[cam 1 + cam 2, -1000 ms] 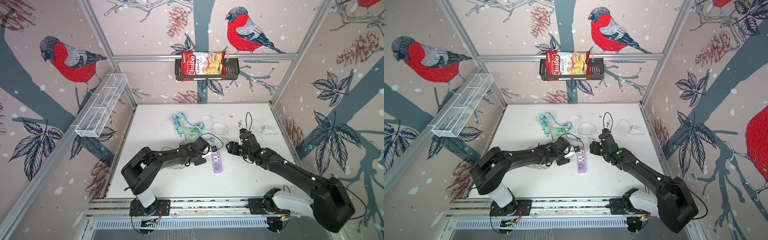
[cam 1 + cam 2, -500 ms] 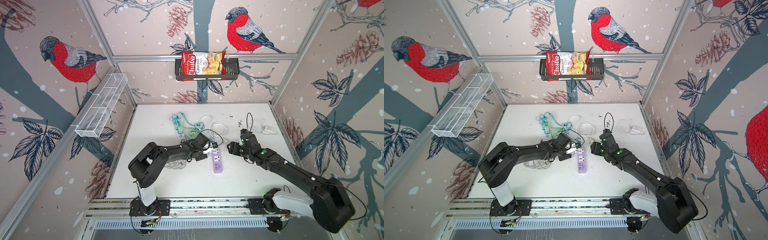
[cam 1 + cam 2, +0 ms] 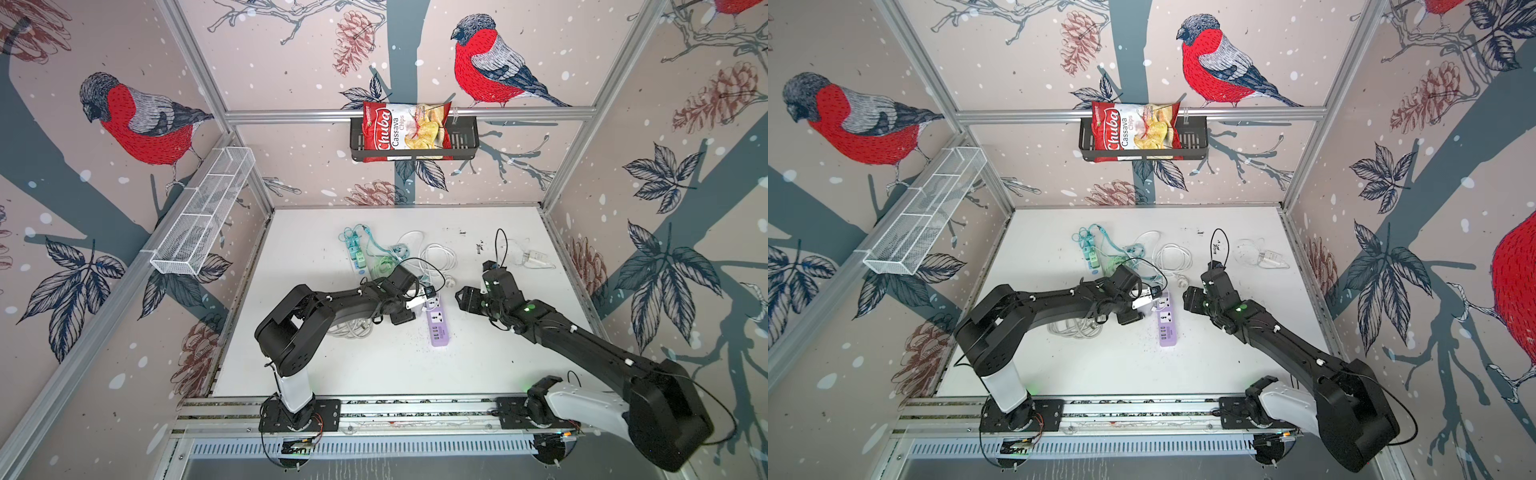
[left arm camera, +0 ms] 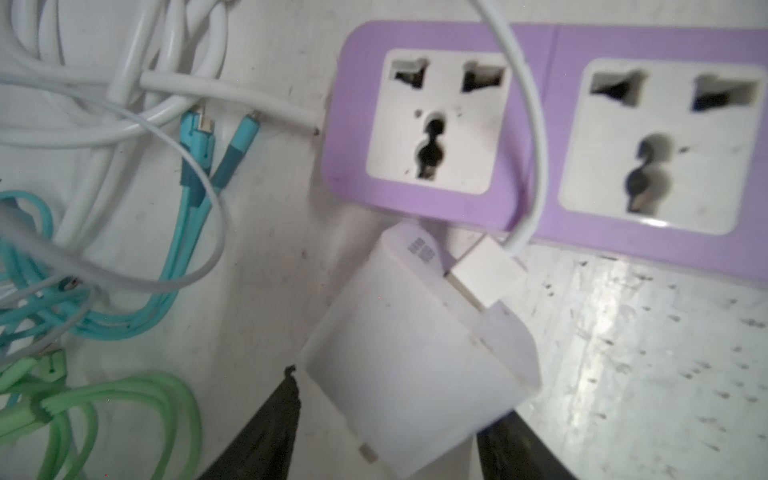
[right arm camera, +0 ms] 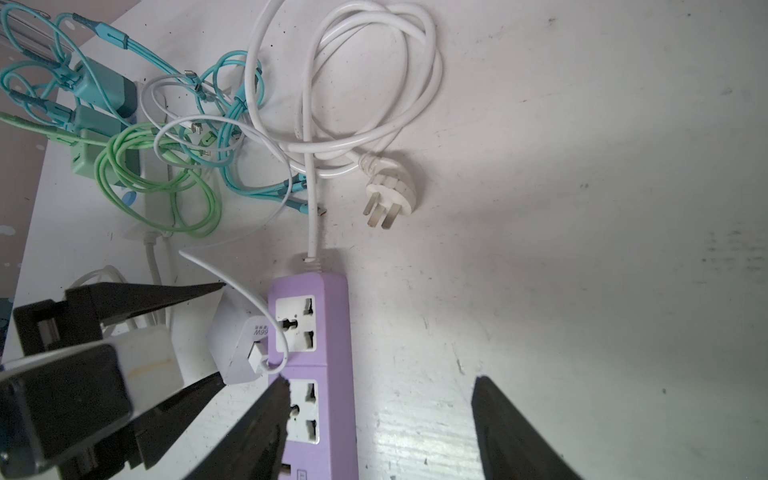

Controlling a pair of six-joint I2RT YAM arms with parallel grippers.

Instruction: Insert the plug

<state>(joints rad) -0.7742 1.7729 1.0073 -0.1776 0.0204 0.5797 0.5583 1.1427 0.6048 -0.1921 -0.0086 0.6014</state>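
Here the left claw (image 4: 390, 403) is clamped on the white charger (image 4: 415, 353). One dark finger (image 4: 274, 424) lies against one flank and its partner against the opposite flank, so the block sits tilted between the tips. Just ahead of those tips lies the purple power strip (image 5: 334, 332). The charger's front end reaches the strip's long edge, beside the end socket (image 4: 436, 120), and it is not plugged into any socket. A thin white cable (image 4: 536, 137) runs from a small connector on the charger's front and loops across the strip's face.

Off to one side of this claw is a tangle of teal cables (image 4: 124, 324) and green cables (image 4: 124, 395) on the white table (image 5: 582, 208).

The right claw (image 5: 380, 380) has its fingers spread wide with nothing between them. One finger (image 5: 257, 432) hangs over the strip's second socket and the other hangs over bare table. The left claw and charger are close by on the strip's far side, and both top views show the strip between the two claws. Further out ahead of the right claw lies the strip's own three-pin plug (image 5: 390, 195), beside its coiled cord.
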